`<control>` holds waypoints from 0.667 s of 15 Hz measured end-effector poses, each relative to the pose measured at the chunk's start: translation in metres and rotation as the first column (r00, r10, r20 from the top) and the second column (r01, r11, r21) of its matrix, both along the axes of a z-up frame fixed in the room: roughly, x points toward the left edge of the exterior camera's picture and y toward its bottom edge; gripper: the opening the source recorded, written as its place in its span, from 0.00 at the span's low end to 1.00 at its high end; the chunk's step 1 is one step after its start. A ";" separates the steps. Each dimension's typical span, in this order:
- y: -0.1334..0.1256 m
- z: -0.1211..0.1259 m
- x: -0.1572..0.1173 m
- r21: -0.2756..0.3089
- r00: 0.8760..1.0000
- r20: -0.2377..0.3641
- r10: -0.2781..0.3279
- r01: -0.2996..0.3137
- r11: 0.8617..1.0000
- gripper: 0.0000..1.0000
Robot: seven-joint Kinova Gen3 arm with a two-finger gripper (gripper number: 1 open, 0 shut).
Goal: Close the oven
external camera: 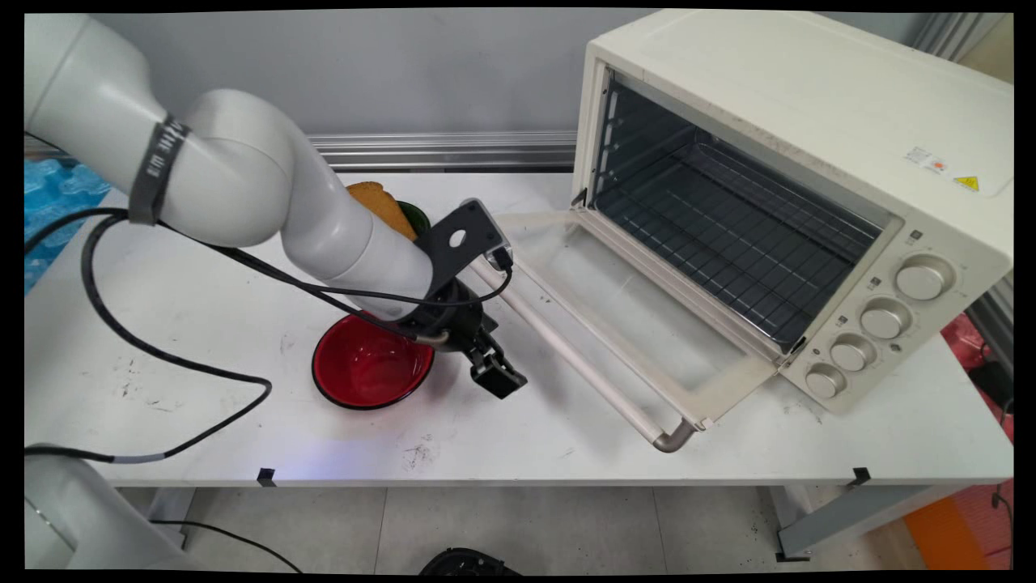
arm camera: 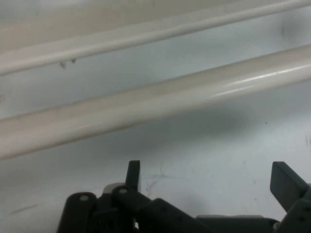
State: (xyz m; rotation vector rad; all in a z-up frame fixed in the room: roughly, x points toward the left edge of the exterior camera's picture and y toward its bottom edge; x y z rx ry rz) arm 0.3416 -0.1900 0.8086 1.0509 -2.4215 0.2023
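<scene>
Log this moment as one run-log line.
gripper: open, empty, low over table | nearest: oven door handle | beside: red bowl | toaster oven: door open

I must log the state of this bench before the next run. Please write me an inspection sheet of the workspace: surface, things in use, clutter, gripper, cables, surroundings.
Surface: white table, scuffed and marked with dark smudges.
Things in use: oven at right, door folded down flat, rack inside bare; door handle lies just ahead of the gripper.
Clutter: red bowl beside the gripper, nothing seen in it; green bowl with bread behind the arm, partly hidden.
Gripper: gripper low over the table between red bowl and door, jaws open, holding nothing.
Cables: black cable loops from the arm across the table.
Surroundings: grey wall behind.
</scene>
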 end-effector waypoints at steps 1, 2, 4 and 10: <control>-0.001 -0.003 -0.001 -0.001 1.000 -0.003 0.003 -0.003 1.000 1.00; -0.002 -0.005 -0.002 -0.003 1.000 -0.006 0.005 -0.005 1.000 1.00; -0.003 -0.009 -0.003 -0.008 1.000 -0.013 0.006 -0.006 1.000 0.00; -0.009 -0.019 -0.007 -0.026 1.000 -0.025 0.004 -0.005 1.000 0.00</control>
